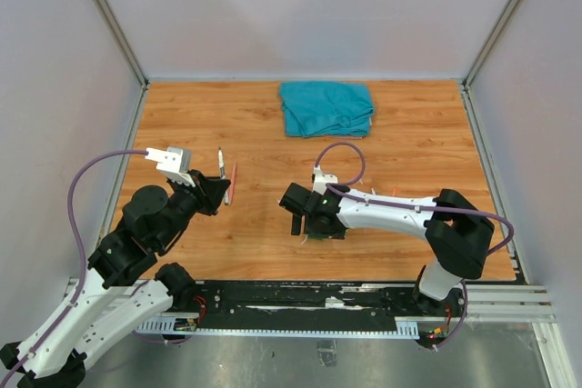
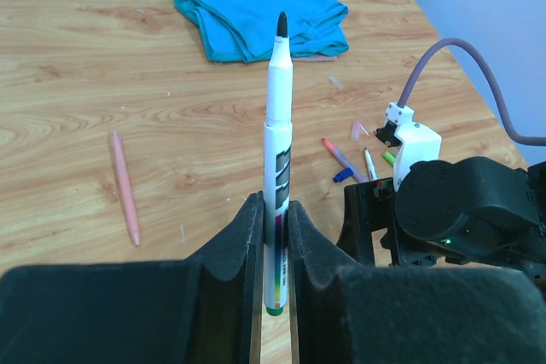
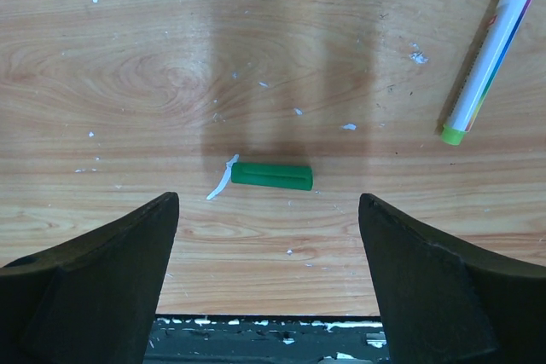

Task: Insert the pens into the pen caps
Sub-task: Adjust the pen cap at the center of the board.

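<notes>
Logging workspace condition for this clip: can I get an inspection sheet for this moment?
Surface: wooden table, white flecks scattered.
Job's things: white pen upright in left end effector; green cap lying under right end effector; pink pen and other pens lying loose.
Clutter: teal cloth at far edge.
End effectors: left shut on white pen; right open.
Cables: purple cable looping off each end effector.
Surroundings: pale walls.
</notes>
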